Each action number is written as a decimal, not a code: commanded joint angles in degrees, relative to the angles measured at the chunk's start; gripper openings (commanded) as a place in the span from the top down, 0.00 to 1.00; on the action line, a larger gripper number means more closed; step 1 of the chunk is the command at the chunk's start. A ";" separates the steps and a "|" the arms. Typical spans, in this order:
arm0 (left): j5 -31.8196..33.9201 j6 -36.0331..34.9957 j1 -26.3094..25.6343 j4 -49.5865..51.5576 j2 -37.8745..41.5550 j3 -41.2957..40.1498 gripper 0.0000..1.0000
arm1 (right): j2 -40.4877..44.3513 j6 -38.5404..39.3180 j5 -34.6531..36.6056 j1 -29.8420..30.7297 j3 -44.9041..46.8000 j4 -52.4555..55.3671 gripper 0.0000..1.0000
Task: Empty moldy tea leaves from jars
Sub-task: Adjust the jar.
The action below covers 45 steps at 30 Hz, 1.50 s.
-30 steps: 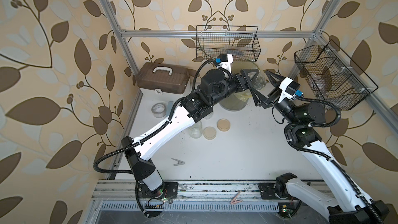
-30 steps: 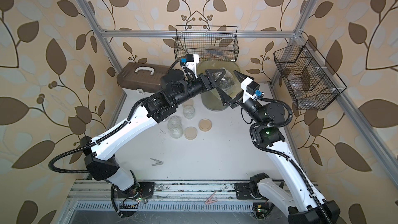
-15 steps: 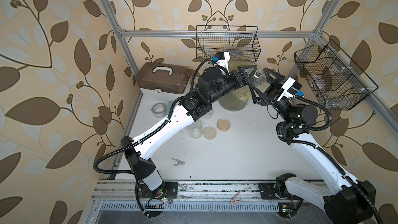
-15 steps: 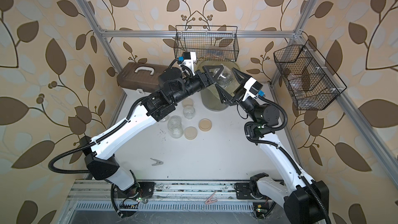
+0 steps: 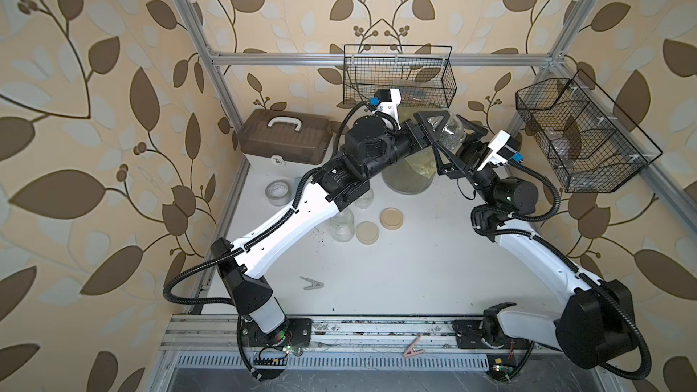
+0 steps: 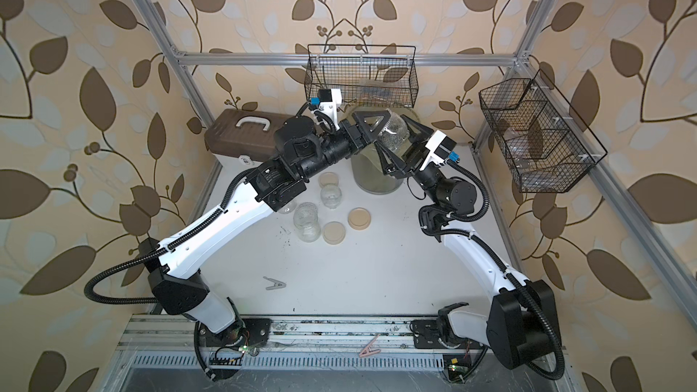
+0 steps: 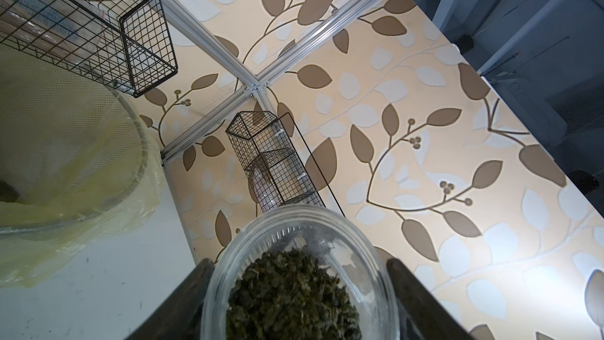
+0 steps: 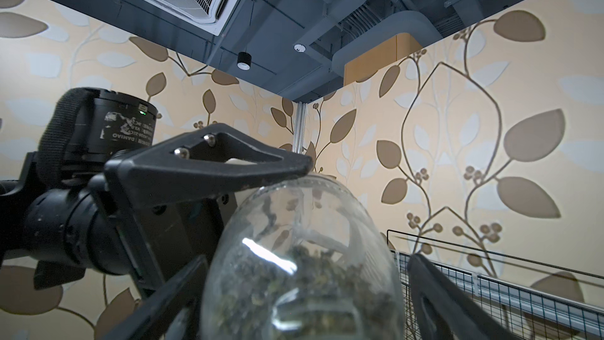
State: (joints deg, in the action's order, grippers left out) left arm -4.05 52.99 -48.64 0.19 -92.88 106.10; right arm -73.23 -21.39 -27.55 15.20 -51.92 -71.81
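left gripper: clamping glass jar, tea leaves inside, near yellow-lined bin | right gripper: astride it, grip untellable | table jars: seemingly emptied | remaining: this pour

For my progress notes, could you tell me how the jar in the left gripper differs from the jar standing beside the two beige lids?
The held jar is raised and tilted, clamped by the left gripper; the table jar stands upright, ungripped. The held jar contains dark tea leaves; the table jar looks empty. Both are small clear glass.
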 commanded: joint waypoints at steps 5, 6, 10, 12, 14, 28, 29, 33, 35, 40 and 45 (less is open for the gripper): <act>-0.74 1.31 0.57 -6.03 0.08 4.02 0.85 | -3.19 -4.16 -0.16 -0.29 -4.10 -7.67 0.10; -0.76 1.33 0.57 -5.98 -0.01 4.11 0.85 | -3.36 -4.34 -0.16 -0.26 -4.37 -7.88 0.10; -0.81 1.66 0.57 -6.16 -0.50 4.47 0.85 | -4.19 -4.43 -0.30 -0.25 -5.29 -7.47 0.11; -1.13 1.70 0.57 -5.99 -0.91 5.00 0.85 | -4.50 -4.57 -0.10 -0.13 -5.44 -7.64 0.09; -1.28 1.78 0.57 -5.64 -1.12 5.34 0.85 | -4.81 -4.54 -0.27 -0.08 -5.71 -7.67 0.09; -1.34 1.08 0.74 -4.49 -1.36 5.87 0.74 | -5.01 -4.04 0.48 0.02 -7.28 -5.39 0.35; -1.26 0.83 0.79 -4.48 -1.29 5.89 0.62 | -4.72 -3.70 0.81 0.00 -7.45 -4.69 0.38; -0.91 -0.87 0.91 -4.56 -0.90 5.90 0.19 | -3.72 -2.12 2.34 0.03 -8.14 -1.75 0.46; -0.82 -3.88 0.99 -4.67 -0.34 5.87 0.09 | -3.30 -1.64 2.86 0.00 -8.41 -1.40 0.49; 0.69 -6.82 1.86 -5.29 0.57 5.69 0.01 | -3.05 -2.14 4.40 0.00 -9.06 -1.58 0.55; 5.97 -9.30 2.24 -4.48 2.76 3.13 0.01 | -3.15 -1.74 5.84 -0.21 -9.59 -0.97 0.55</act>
State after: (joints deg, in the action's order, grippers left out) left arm -2.33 47.31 -47.13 -1.56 -94.72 109.36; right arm -77.97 -23.77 -24.21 15.25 -58.74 -70.94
